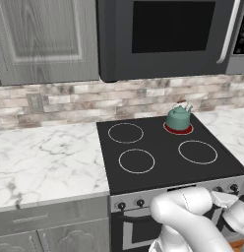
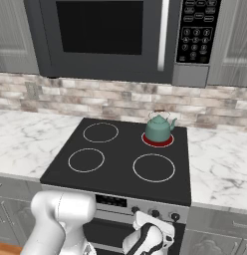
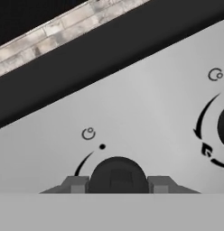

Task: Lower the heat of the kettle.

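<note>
- Knob-turning step in hand: gripper (image 3: 117,187) pressed up to a dark stove knob (image 3: 117,175) on the grey front panel (image 3: 145,122), one finger either side; jaws seemingly closed around it, firm contact not certain.
- Next: twist toward lower, checking first that this knob governs the glowing burner (image 1: 178,129).
- Kettle (image 1: 178,117) on that rear right burner of the black cooktop (image 1: 158,147).
- Marble tabletop (image 1: 45,162) either side; microwave (image 1: 168,34) overhead, brick backsplash (image 1: 94,101) behind.

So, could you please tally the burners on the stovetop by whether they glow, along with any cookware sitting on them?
Unlit burners: 3
Red glowing burner: 1
Kettle: 1
Total: 5
</note>
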